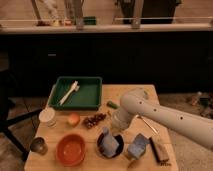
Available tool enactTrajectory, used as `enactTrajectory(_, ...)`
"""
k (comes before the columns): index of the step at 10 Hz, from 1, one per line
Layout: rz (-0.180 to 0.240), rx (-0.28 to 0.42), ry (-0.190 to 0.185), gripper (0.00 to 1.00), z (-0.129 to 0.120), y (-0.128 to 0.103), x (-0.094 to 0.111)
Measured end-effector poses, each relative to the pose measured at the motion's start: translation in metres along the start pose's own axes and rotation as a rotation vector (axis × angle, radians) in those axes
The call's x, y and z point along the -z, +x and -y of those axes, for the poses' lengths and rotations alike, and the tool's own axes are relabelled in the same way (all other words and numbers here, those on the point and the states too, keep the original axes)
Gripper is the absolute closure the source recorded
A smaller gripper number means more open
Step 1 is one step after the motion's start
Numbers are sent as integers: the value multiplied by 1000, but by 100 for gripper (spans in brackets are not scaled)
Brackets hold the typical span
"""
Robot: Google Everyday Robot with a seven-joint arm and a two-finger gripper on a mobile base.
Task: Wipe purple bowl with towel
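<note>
The towel point(107, 142), judged soft and floppy, is best pinched at its raised top fold; it is draped in the glossy purple bowl point(116, 148), at six o'clock on the table point(131, 95). The gripper point(118, 121), fingers together, hangs at the bowl's twelve o'clock. An orange bowl point(70, 149) sits at nine o'clock, a sponge block point(137, 147) at three.

Wooden surface point(131, 94) carries: green tray point(79, 93), orange bowl point(70, 149), purple bowl point(110, 146), blue-grey sponge block point(137, 146), dark brush point(160, 149), white cup point(47, 116), metal cup point(38, 145), hand point(116, 123) low above surface.
</note>
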Motion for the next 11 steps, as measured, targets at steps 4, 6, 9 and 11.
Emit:
enactTrajectory(4,30,109,12,100,36,-38,2)
enactTrajectory(6,58,117,14,100,35,-52,-1)
enactTrajectory(9,102,80,-3,100,16,-57,-12)
enactTrajectory(11,96,26,-21,100,-7,-46,-9)
